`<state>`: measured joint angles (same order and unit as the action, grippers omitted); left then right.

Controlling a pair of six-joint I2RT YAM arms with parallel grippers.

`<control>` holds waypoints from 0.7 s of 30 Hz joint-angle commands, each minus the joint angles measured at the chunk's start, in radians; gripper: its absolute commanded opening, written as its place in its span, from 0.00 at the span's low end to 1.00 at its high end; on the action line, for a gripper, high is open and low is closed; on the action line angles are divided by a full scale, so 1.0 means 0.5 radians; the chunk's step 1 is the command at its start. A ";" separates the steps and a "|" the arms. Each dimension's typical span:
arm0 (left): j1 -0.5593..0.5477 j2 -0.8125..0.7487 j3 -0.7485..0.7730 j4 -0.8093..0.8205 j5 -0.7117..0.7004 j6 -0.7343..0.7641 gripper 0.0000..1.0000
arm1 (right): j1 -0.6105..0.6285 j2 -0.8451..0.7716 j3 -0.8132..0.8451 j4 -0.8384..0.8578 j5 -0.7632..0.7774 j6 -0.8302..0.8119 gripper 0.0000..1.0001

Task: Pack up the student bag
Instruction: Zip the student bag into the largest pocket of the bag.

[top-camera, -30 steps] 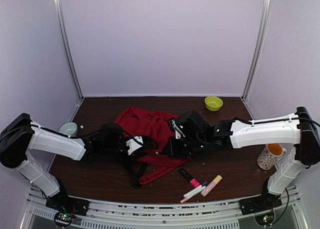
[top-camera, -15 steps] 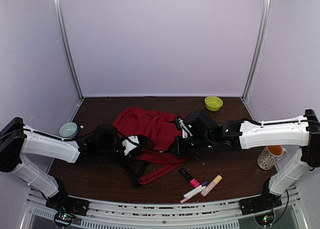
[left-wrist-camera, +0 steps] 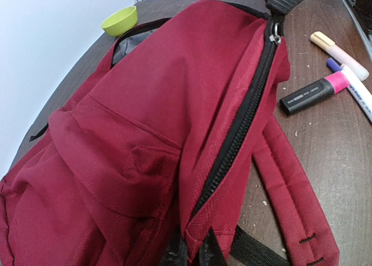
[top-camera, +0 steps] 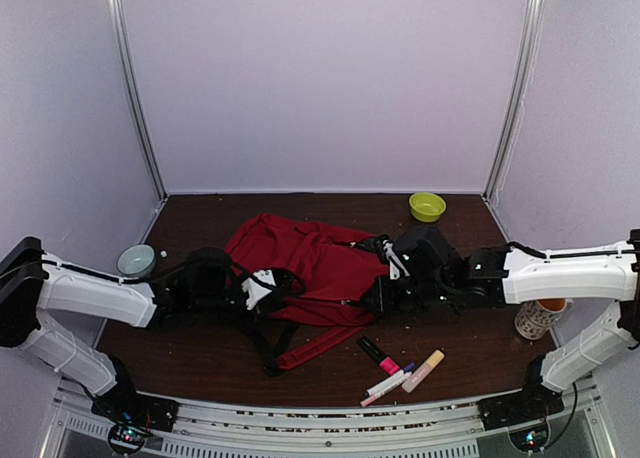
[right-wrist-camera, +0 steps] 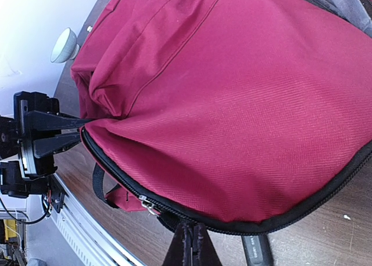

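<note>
We note the bag (top-camera: 310, 258) lying lengthwise, left to right. Left gripper (left-wrist-camera: 192, 251) and right gripper (right-wrist-camera: 189, 243) both pinch its zipper edge.

**Cropped and Covered**

The student bag (left-wrist-camera: 133, 138) is cut off by the edges of both wrist views. Only the fingertips of the left gripper (left-wrist-camera: 190, 251) and right gripper (right-wrist-camera: 189, 245) are shown in their own wrist views. The mug (top-camera: 538, 318) is partly covered by the right arm (top-camera: 570, 273).

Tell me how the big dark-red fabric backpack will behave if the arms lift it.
Probably floppy: the dark-red fabric backpack lies creased and flat, so it would likely sag where unsupported. Its loose red straps would probably dangle and drag.
</note>
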<state>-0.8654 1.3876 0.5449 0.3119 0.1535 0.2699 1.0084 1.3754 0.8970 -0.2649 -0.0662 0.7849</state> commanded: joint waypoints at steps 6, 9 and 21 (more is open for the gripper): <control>0.010 -0.105 -0.039 -0.060 -0.060 -0.090 0.00 | -0.103 -0.132 -0.113 -0.126 0.160 -0.071 0.00; 0.010 -0.140 -0.065 -0.072 -0.077 -0.102 0.00 | -0.146 -0.173 -0.135 -0.151 0.175 -0.096 0.00; 0.010 -0.199 -0.097 -0.108 -0.166 -0.155 0.00 | -0.309 -0.342 -0.182 -0.271 0.277 -0.217 0.00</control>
<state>-0.8665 1.3071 0.5079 0.2611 0.1070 0.2161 0.8848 1.2373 0.8234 -0.3370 -0.0139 0.7116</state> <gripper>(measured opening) 0.028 0.011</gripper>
